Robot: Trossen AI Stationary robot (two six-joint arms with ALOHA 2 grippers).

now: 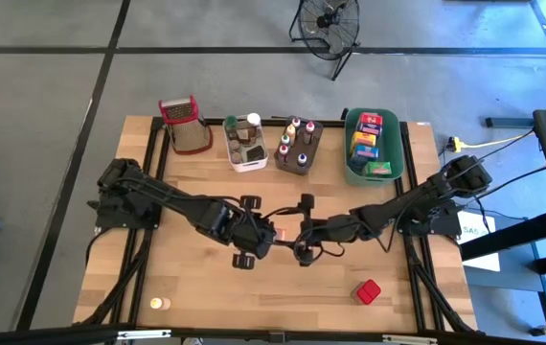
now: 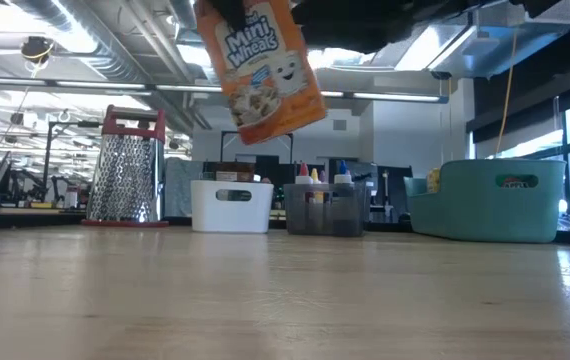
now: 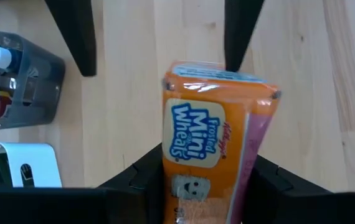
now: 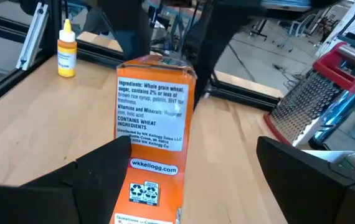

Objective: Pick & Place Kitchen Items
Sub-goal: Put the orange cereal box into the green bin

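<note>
A workshop room with ceiling lights lies behind the wooden table (image 1: pixel 206 278). Above the table's middle hangs an orange cereal box (image 2: pixel 262 65), clear of the wood, clamped by the left gripper (image 3: pixel 205 180) on its two sides. The right gripper (image 4: pixel 193 168) faces it with fingers spread wide on either side of the box, not touching it. Along the far edge stand a grater (image 1: pixel 183 124), a white tub (image 1: pixel 247 146), a grey tub (image 1: pixel 297 147) of small bottles and a green tub (image 1: pixel 354 171) of boxes. Near the front edge sit a red box (image 1: pixel 367 291) and a small yellow bottle (image 1: pixel 161 304).
</note>
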